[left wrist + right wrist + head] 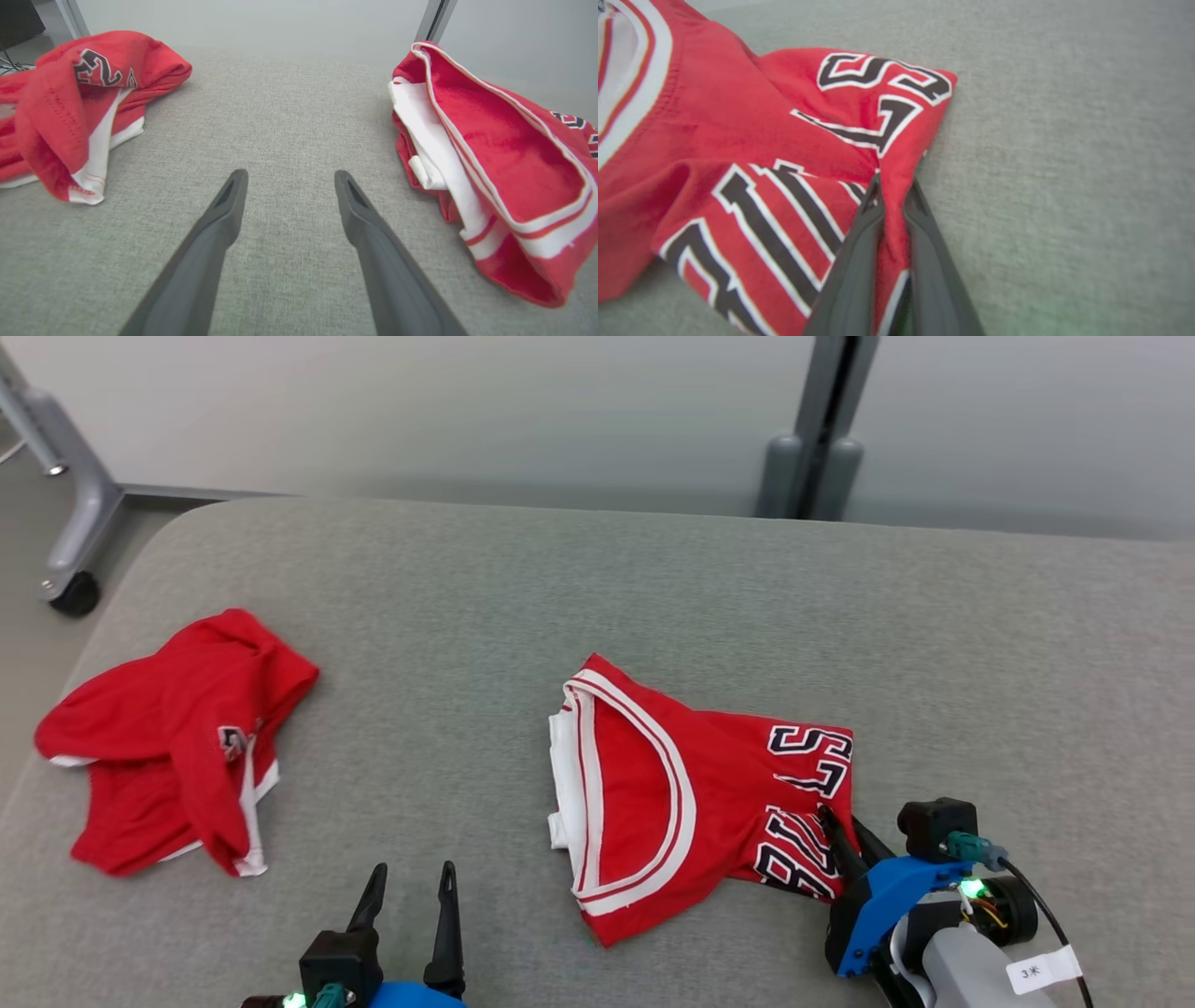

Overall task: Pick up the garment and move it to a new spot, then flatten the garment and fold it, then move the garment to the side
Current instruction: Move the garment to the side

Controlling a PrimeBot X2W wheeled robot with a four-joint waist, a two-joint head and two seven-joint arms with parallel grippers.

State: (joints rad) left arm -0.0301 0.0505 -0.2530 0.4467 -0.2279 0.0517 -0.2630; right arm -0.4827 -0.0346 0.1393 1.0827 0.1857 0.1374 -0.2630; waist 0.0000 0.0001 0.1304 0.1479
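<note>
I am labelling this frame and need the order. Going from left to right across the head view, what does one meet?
In order: crumpled red garment → left gripper, fingers apart → folded red jersey → right gripper, fingers pinching that jersey's right edge.

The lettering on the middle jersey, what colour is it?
Black lettering outlined in white, on the red jersey; it shows best in the right wrist view.
</note>
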